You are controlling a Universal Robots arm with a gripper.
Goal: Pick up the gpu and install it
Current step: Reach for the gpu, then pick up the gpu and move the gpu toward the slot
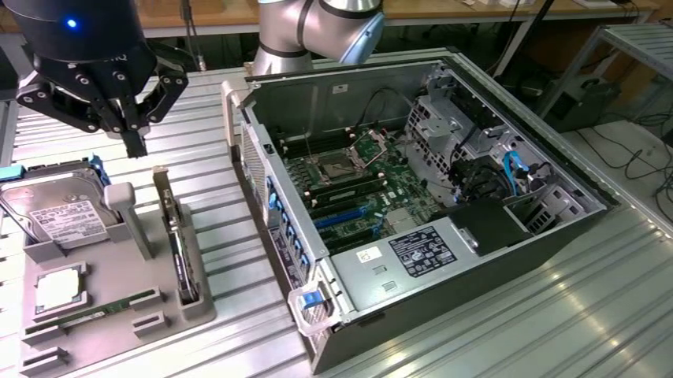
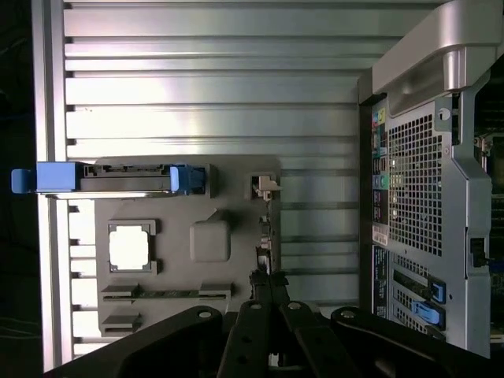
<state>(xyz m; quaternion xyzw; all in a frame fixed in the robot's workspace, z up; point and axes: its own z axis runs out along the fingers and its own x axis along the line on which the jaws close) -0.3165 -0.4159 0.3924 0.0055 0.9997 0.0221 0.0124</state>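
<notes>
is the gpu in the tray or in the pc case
In the tray: the gpu stands on edge in the gray holder slot, outside the open case.

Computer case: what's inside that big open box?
Inside the computer case you can see a green motherboard, a square processor socket, blue cables and a black cover. Whatever sits under that cover is hidden.

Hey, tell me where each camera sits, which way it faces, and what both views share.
Exterior view: off the arm, high, looking down on the computer case, the grey tray and the gpu standing in it; the arm and shut gripper show.
Wrist view: on the wrist, facing down at the tray; the gripper shows by the gpu's end.
Shared: computer case, tray, gpu, gripper.
</notes>
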